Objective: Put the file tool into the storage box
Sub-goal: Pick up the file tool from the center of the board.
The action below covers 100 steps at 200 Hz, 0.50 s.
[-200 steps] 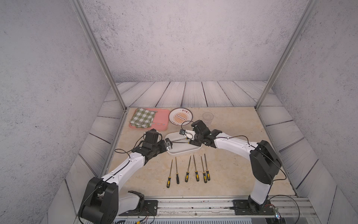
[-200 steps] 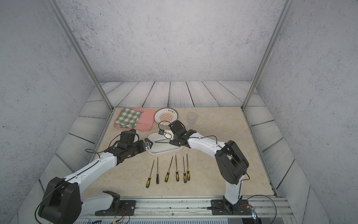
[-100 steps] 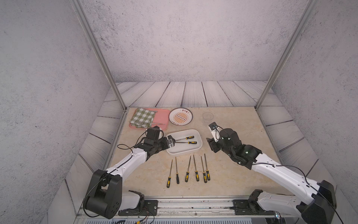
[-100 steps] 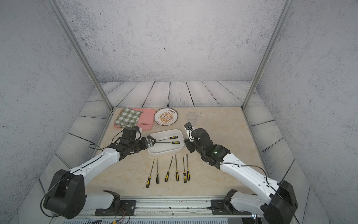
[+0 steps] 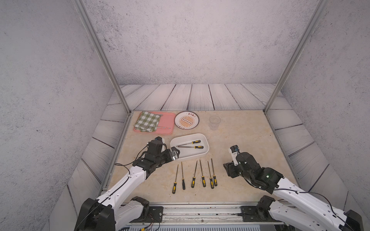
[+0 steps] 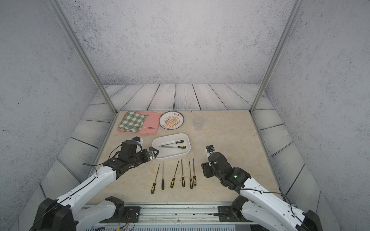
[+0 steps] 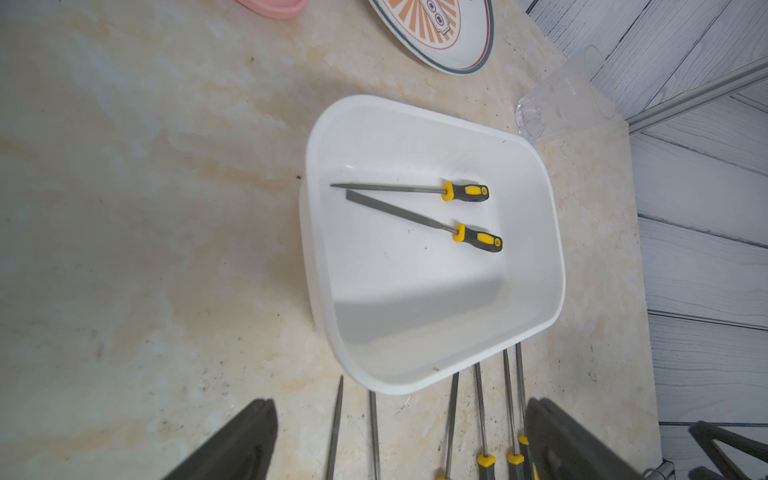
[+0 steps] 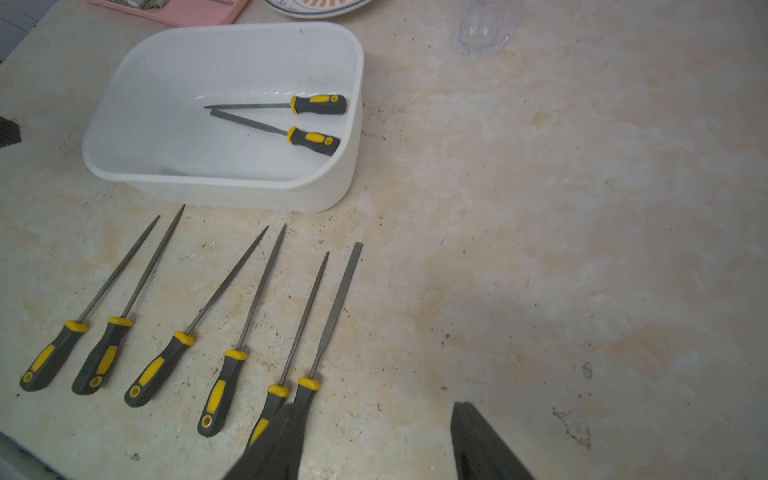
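The storage box, a shallow white tub, sits mid-table, and it shows too in the left wrist view. Two file tools with black-and-yellow handles lie inside it, tips nearly touching. Several more files lie in a row on the table in front of it. My left gripper rests at the box's near left corner, open and empty. My right gripper hangs low just right of the row, open and empty. In the right wrist view one of its fingers partly hides the two rightmost handles.
A pink tray with a green checked cloth and a thin metal utensil stands at the back left. Beside it are a round plate with an orange sunburst and a clear cup. Metal frame posts flank the table.
My right arm has pulled back from over the box to the near right, beside the row of files. A second file now lies in the box. My left gripper has stayed by the box.
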{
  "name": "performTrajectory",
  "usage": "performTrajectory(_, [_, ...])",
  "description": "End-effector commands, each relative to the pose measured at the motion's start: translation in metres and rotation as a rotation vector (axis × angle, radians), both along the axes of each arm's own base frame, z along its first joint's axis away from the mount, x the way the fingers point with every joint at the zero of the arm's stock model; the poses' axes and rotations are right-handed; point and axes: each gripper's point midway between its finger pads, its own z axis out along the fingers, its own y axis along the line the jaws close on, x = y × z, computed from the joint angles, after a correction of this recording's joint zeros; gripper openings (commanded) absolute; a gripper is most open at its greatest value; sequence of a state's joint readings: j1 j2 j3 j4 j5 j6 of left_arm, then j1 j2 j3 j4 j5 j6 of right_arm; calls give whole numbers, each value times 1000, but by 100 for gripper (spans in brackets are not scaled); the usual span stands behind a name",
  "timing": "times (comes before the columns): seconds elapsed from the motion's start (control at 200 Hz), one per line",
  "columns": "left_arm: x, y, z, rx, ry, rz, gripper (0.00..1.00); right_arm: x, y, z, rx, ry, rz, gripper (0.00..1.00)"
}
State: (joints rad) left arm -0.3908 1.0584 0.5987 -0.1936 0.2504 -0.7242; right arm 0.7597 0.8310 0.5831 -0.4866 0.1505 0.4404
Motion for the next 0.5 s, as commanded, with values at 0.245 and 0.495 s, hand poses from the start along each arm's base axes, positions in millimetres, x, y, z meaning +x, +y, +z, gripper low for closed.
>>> performTrajectory(0.245, [-18,-11,-3,5,13,-30,98,-20,22,-45,83,279,-41,54])
performTrajectory(0.495, [-23,-14,-2,25,4,-32,99,-26,20,-66,69,332,-63,52])
